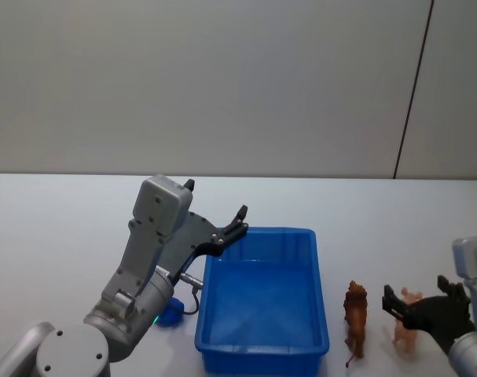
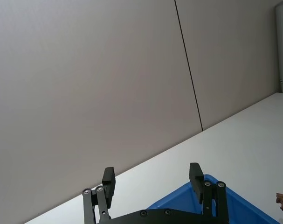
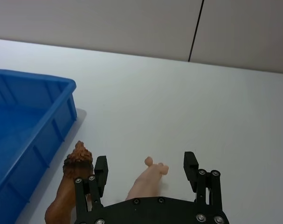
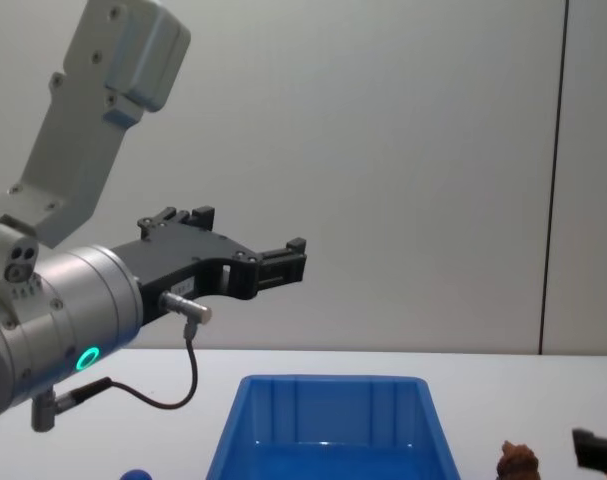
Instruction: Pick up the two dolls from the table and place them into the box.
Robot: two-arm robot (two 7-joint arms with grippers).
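**Right gripper open around a pink toy, blue doll tucked behind the arm**

Right gripper [image 3: 146, 163] is seen low over the table [image 1: 65, 236], fingers spread wide and nothing gripped. A pink toy [image 3: 146, 184] lies between them. The brown doll [image 3: 64, 193] stands just beside one finger, between it and the box [image 1: 262, 361]. Three toys and one box are counted. The blue doll [image 1: 169, 314] sits by the box's left side, half hidden by the left arm. Left gripper [image 2: 152, 179] is held up over the box's far left corner, wide open too, nothing held.
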